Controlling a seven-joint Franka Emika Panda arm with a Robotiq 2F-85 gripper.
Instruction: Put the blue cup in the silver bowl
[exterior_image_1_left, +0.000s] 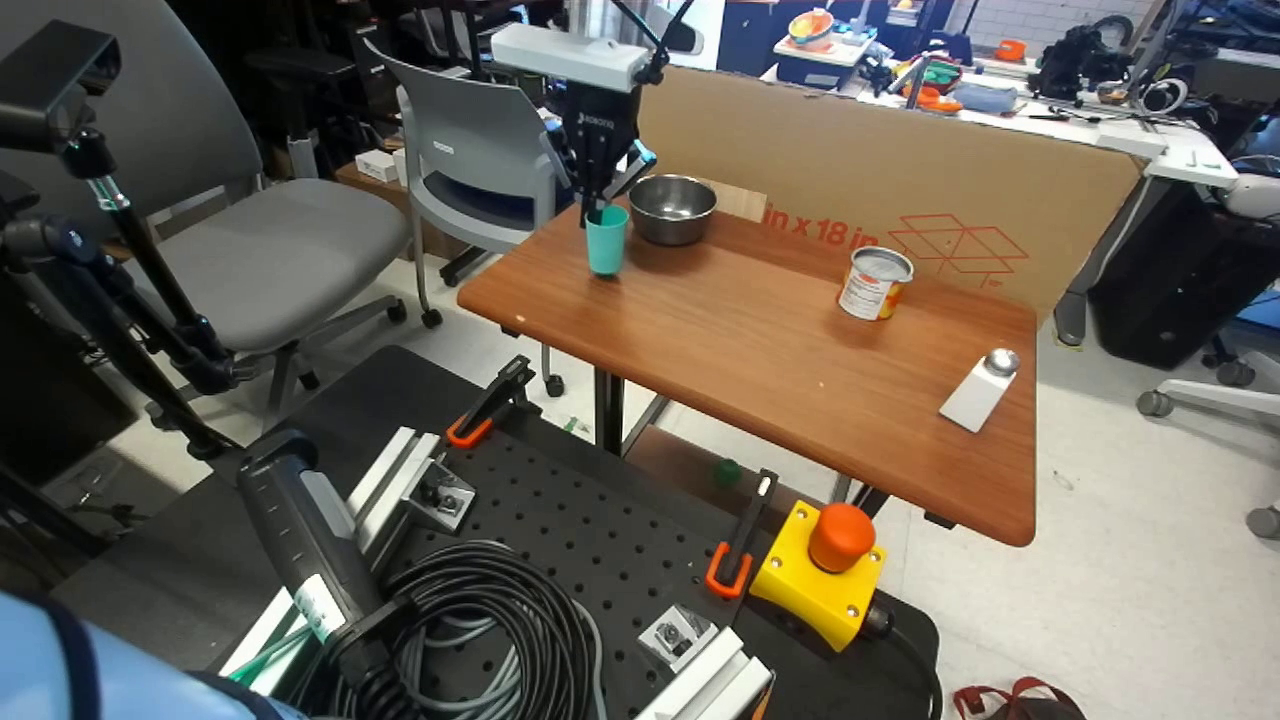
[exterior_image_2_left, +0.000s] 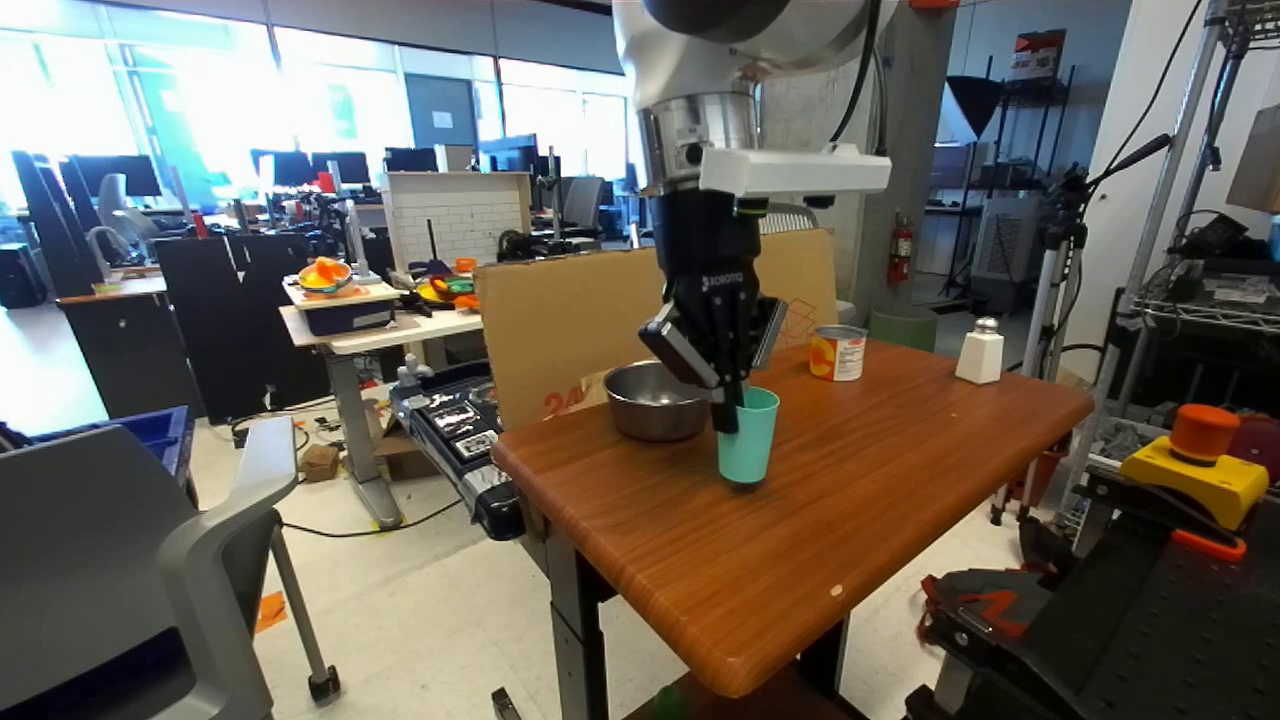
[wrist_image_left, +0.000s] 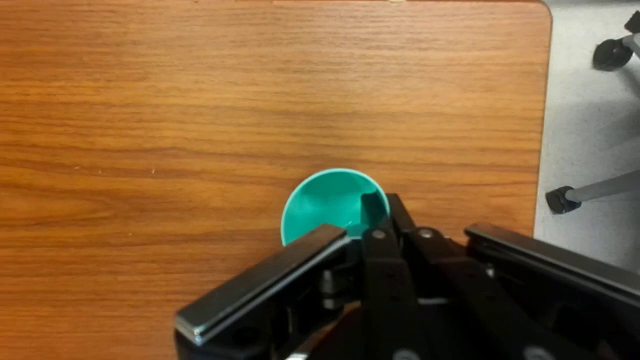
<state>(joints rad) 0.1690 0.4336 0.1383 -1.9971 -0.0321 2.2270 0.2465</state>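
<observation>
The blue cup is upright or nearly so, at one end of the wooden table; it also shows in an exterior view and in the wrist view. My gripper points down and is shut on the cup's rim, one finger inside the cup and one outside, as the wrist view shows. The cup's base is at or just above the tabletop; I cannot tell which. The silver bowl stands close beside the cup, apart from it, toward the cardboard; it also shows in an exterior view.
A labelled can and a white shaker with a metal top stand farther along the wooden table. A cardboard panel rises along the table's edge behind the bowl. A grey chair is close to the table's end.
</observation>
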